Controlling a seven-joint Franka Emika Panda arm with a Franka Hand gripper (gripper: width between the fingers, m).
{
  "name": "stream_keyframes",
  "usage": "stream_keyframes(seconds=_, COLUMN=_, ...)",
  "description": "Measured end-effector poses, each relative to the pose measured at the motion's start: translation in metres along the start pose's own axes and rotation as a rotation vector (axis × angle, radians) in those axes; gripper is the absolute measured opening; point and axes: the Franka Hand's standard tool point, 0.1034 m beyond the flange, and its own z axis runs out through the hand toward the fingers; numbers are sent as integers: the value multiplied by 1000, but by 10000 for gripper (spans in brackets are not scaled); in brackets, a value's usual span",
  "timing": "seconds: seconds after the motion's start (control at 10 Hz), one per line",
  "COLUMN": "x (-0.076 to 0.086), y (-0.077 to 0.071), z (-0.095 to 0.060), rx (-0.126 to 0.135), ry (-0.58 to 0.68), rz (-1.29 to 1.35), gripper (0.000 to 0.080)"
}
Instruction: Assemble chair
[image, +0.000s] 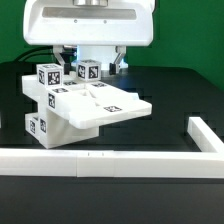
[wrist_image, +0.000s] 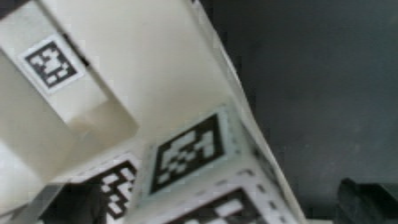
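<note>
End effector (image: 92, 62) released above chair (image: 82, 105); border rail (image: 110, 158) near front.

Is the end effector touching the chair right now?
Cannot tell. In the exterior view the end effector sits right behind the chair; neither view shows contact or a gap plainly.

White border rail (image: 110, 159) (L-shaped) on black table (image: 180, 95)

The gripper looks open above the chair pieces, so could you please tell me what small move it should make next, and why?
Probably closing the fingers on the tagged part between them. The gripper stands open and holds nothing, right at the tagged upright parts of the partly built chair. In the wrist view the tagged white parts fill the left and middle of the frame, so a sideways move might knock them.
</note>
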Motion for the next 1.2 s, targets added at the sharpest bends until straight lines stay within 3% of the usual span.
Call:
stream_keyframes(seconds=0.2, x=0, y=1, z=0, rx=-7, ry=-4, rz=-137, gripper=649)
stream_keyframes(seconds=0.5, x=0, y=1, z=0, rx=-6, ry=-4, rz=-135, gripper=615)
stream_keyframes(seconds=0.6, x=0, y=1, z=0, rx=-6, ry=-4, rz=-128, gripper=436)
stream_keyframes(seconds=0.7, x=0, y=1, z=0, rx=-6, ry=-4, rz=-112, gripper=436)
stream_keyframes(seconds=0.8, x=0, y=1, z=0, rx=-6, ry=-4, rz=-100, gripper=280)
stream_keyframes(seconds=1.2, x=0, y=1, z=0, rx=-6, ry=-3, rz=164, gripper=282)
